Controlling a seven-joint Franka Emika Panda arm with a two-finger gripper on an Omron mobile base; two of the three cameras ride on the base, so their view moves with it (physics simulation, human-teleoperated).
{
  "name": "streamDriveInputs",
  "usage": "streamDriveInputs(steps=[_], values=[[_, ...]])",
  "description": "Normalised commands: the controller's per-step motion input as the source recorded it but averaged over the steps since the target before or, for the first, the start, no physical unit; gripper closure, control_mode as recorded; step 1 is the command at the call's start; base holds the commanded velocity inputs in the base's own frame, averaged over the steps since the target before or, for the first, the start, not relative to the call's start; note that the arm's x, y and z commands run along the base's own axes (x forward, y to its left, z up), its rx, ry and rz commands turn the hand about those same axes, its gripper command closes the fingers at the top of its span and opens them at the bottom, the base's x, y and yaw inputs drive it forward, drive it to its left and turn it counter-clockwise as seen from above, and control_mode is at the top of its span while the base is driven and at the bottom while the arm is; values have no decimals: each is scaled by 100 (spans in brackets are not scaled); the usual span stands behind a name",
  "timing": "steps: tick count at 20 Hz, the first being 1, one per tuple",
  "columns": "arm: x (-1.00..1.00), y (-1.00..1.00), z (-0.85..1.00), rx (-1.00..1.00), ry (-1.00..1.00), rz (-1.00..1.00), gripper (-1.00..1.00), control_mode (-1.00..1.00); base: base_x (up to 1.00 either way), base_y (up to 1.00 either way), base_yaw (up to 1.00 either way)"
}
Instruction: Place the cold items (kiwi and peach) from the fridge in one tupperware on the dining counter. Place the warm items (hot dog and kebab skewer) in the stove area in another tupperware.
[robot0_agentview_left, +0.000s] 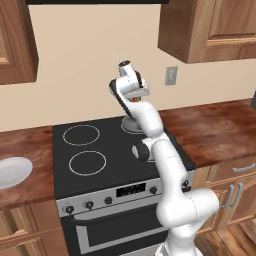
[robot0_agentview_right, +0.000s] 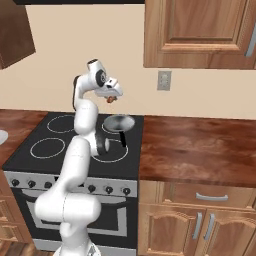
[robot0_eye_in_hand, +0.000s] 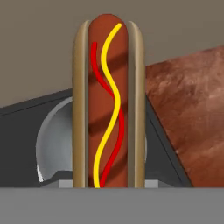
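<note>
A hot dog (robot0_eye_in_hand: 109, 105) in a tan bun, with red and yellow sauce lines, stands lengthwise in the hand view. My gripper (robot0_agentview_right: 110, 98) is shut on it and holds it in the air above the stove area's black cooktop (robot0_agentview_left: 85, 150). Under it, a round steel pan (robot0_agentview_right: 120, 122) sits on the back right burner, and the pan (robot0_eye_in_hand: 52, 140) also shows behind the bun. In the left base view the gripper (robot0_agentview_left: 134, 99) hangs over the pan (robot0_agentview_left: 131, 125), with an orange bit of the hot dog showing at the fingers.
Reddish wood countertop (robot0_agentview_right: 195, 145) lies right of the stove, with drawers below. A white plate (robot0_agentview_left: 12, 172) rests on the counter to the left. Wall cabinets (robot0_agentview_right: 200, 30) hang overhead and an outlet (robot0_agentview_right: 163, 80) is on the wall.
</note>
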Motion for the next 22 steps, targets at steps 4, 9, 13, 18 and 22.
streamDriveInputs(steps=[4, 9, 13, 18, 22], values=[[-100, -2, 5, -5, -69, 15, 100, -100, 0, 0, 0], [-100, -6, 0, -1, -41, 15, 100, -100, 0, 0, 0], [-100, -38, -32, 0, -28, 16, 100, -100, 0, 0, 0], [-98, -11, -11, 0, 26, 6, 100, -100, 0, 0, 0], [-100, 0, -1, -1, 61, 0, 100, -100, 0, 0, 0]])
